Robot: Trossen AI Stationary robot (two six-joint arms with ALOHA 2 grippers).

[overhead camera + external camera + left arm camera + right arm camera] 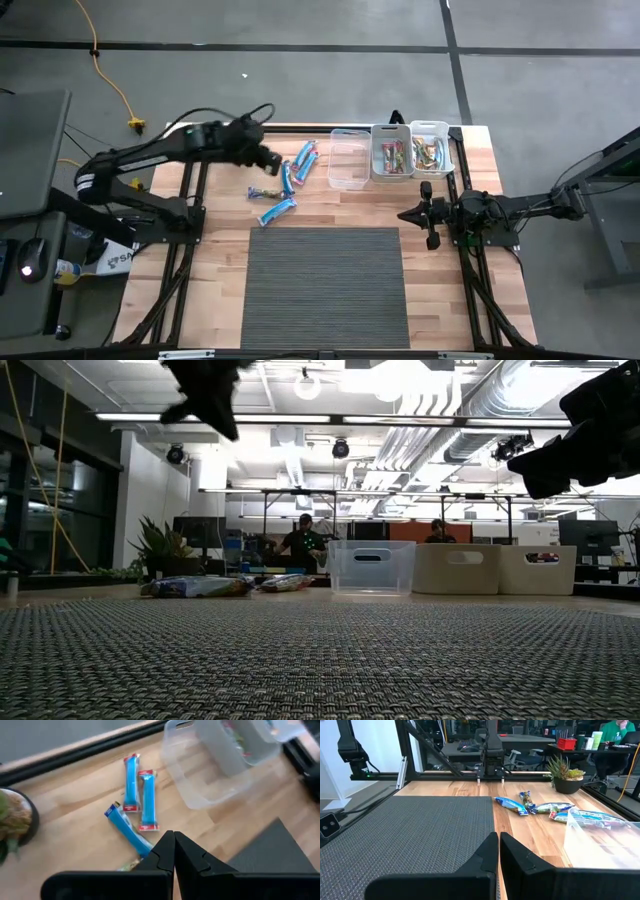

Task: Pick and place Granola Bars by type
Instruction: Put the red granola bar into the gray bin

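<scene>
My left pincer (pixel 268 158) hangs with its fingers together and empty, just beside the blue bars (pixel 296 170) loose on the tabletop (pixel 230 215). They lie bin-ward of it, long axes mostly toward the far edge. My right pincer (pixel 408 214), also together, waits well apart.

We see the left arm (pixel 150 160) extended from its base at the table's left edge, reaching diagonally toward the far side. Its left gripper (pixel 173 851) hangs above the table surface with both fingers pressed together and nothing between them. The right arm (pixel 520 208) lies level along the table's right side, pointing inward. Its right gripper (pixel 498 851) is likewise closed, fingers touching and empty, held clear of the tabletop.
</scene>
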